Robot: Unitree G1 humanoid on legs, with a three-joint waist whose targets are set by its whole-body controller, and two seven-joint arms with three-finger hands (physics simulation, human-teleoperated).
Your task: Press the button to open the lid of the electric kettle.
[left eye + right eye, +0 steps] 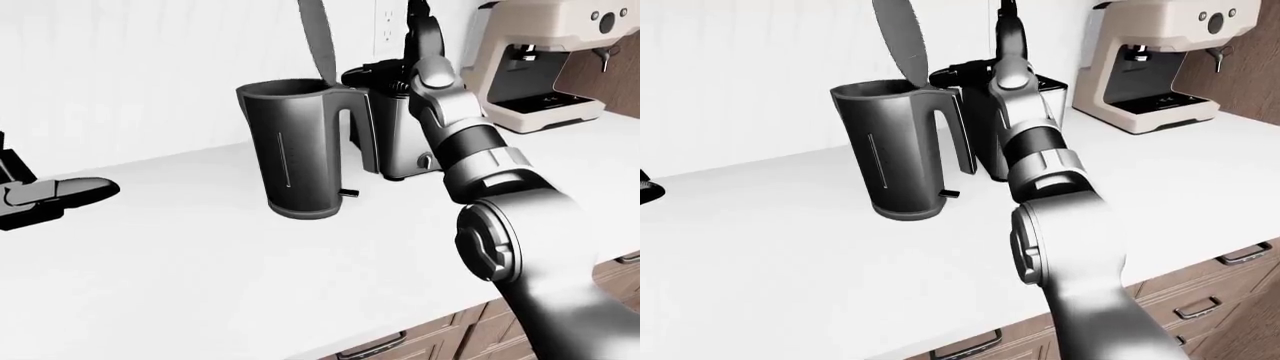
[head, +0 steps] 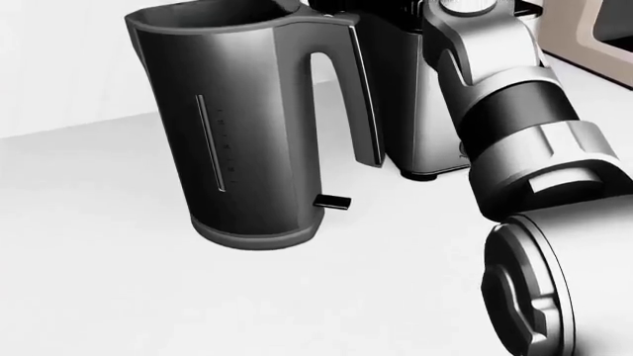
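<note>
On a white counter (image 1: 200, 255) against a white wall: dark grey electric kettle (image 1: 295, 150) standing upright left of a steel appliance (image 1: 400, 139), lid (image 1: 318, 37) tilting up, open. Right hand (image 1: 420, 30) reaching above the handle, finger state impossible to tell. Left hand (image 1: 50, 196) resting at left edge, fingers together.

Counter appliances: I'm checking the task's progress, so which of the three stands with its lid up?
The dark electric kettle, leftmost of the three: its lid stands upright over the open top. The steel appliance beside it and the cream espresso machine show no raised lid.
</note>
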